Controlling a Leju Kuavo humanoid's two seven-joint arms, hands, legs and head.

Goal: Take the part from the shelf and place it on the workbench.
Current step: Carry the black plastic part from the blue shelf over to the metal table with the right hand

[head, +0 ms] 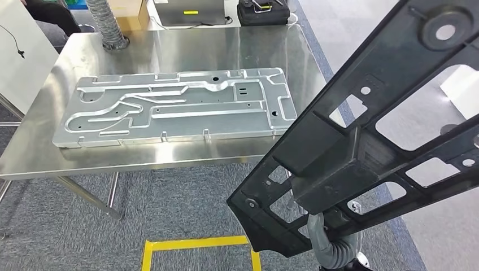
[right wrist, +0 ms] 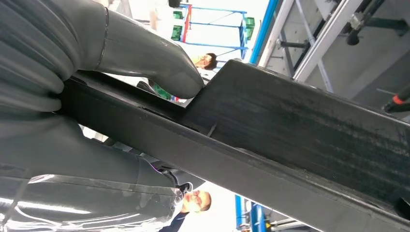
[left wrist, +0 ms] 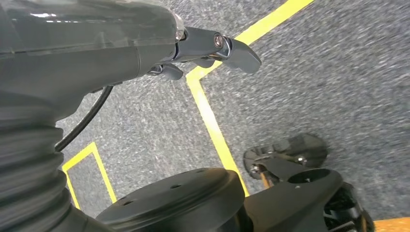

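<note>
A long black plastic frame part (head: 361,130) with several cut-outs hangs tilted in the air to the right of the steel workbench (head: 186,45), its lower end off the bench's near right corner. My right hand (right wrist: 96,96) grips the part (right wrist: 290,135), thumb pressed on one face and fingers wrapped under the other. From the head, the part hides most of that hand; just its thumb and ribbed wrist cover (head: 333,248) show. My left hand (left wrist: 121,43) hangs over the grey carpet, fingers loosely apart and holding nothing.
A large grooved aluminium plate (head: 175,107) covers much of the workbench; bare steel lies behind it and along the front edge. A ribbed hose (head: 107,25) stands at the back left, a black case (head: 262,12) behind the bench. Yellow tape (head: 197,244) marks the floor. People (right wrist: 198,200) stand nearby.
</note>
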